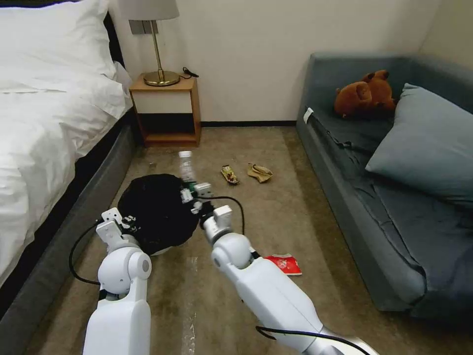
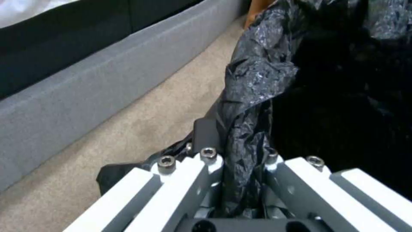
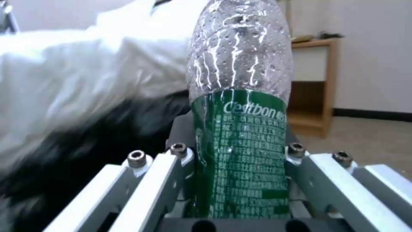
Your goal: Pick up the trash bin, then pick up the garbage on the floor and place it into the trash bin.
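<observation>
The trash bin [image 1: 156, 213], white with a crinkly black bag over its rim, hangs just off the carpet beside the bed. My left gripper [image 1: 129, 220] is shut on its near rim, pinching the black bag [image 2: 249, 106] between the fingers. My right gripper [image 1: 189, 192] is shut on the clear bottle with a green label [image 3: 238, 129], held upright at the bin's far right edge. On the carpet lie a snack wrapper [image 1: 229, 174], a crumpled tan paper [image 1: 259, 172] and a flattened red-white packet [image 1: 284, 264] beside my right forearm.
A bed [image 1: 44, 123] with a grey base runs along the left, close to the bin. A wooden nightstand [image 1: 167, 111] with a brass lamp stands at the far wall. On the right is a grey sofa [image 1: 394, 197] with a brown plush toy [image 1: 365, 93] and cushion.
</observation>
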